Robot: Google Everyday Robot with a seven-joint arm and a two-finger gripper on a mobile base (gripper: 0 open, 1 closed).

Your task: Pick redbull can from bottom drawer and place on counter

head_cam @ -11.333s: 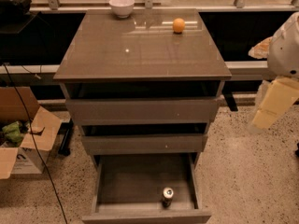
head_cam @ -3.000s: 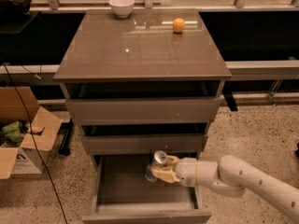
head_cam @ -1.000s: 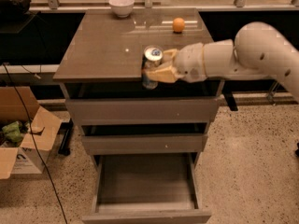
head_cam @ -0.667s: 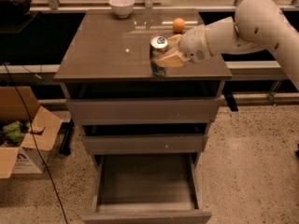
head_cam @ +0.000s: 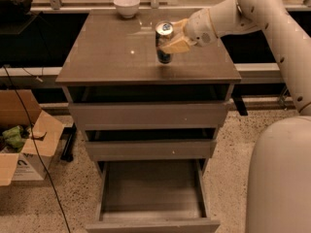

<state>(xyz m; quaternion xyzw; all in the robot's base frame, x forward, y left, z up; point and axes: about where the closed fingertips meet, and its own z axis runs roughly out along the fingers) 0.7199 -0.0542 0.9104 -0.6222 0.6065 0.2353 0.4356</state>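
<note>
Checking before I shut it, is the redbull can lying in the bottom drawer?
No, the bottom drawer shows only bare floor; the gripper holds the redbull can up at the counter.

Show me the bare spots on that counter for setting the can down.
The counter is bare across its left half, from the white bowl forward to the front edge. Crowded: right of centre, where the claw grips the redbull can.

1. The redbull can (head_cam: 164, 52) is blue and silver, with a shiny silver top.
2. The gripper (head_cam: 171, 37), clasping the can above the counter (head_cam: 112, 52), is tan on a cream-white arm (head_cam: 272, 18).
3. The counter is glossy grey-brown; the bottom drawer (head_cam: 153, 191) is matt grey-brown.
4. The bowl (head_cam: 127, 6) is white.
</note>
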